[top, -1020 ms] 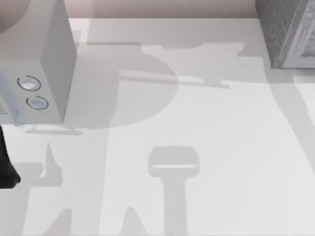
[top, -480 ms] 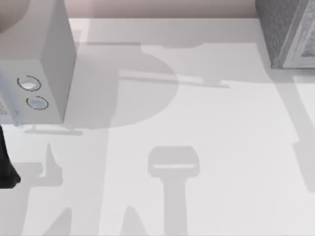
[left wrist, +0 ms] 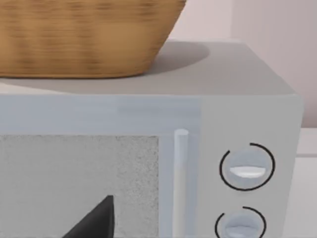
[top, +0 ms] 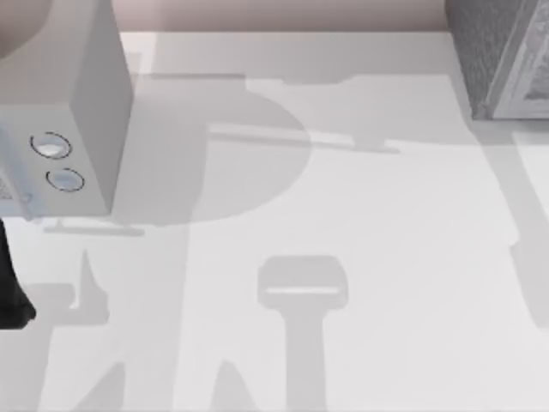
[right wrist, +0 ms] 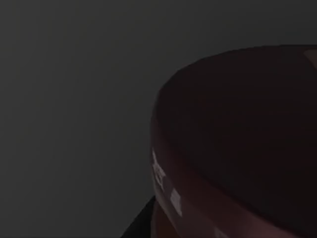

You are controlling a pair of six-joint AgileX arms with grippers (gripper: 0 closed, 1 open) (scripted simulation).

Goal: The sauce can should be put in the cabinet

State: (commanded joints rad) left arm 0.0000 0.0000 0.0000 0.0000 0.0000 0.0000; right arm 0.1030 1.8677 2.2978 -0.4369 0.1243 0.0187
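The right wrist view is dark, and close in front of the camera looms the sauce can [right wrist: 237,144], with its dark maroon round lid and a strip of label below the rim. A grey speckled cabinet [top: 493,60] stands at the table's far right corner in the top view. My right gripper's state cannot be made out. My left arm [top: 10,283] is parked at the table's left edge. A dark part of my left gripper [left wrist: 94,223] sits in front of the microwave's door.
A grey microwave [top: 77,129] with two round knobs [left wrist: 246,167] and a door handle [left wrist: 180,173] stands at the left. A wicker basket [left wrist: 84,39] rests on top of it. Arm shadows lie across the white table [top: 386,223].
The shadow along the table's right edge has shifted and changed shape. The left arm, the microwave and the cabinet have stayed put.
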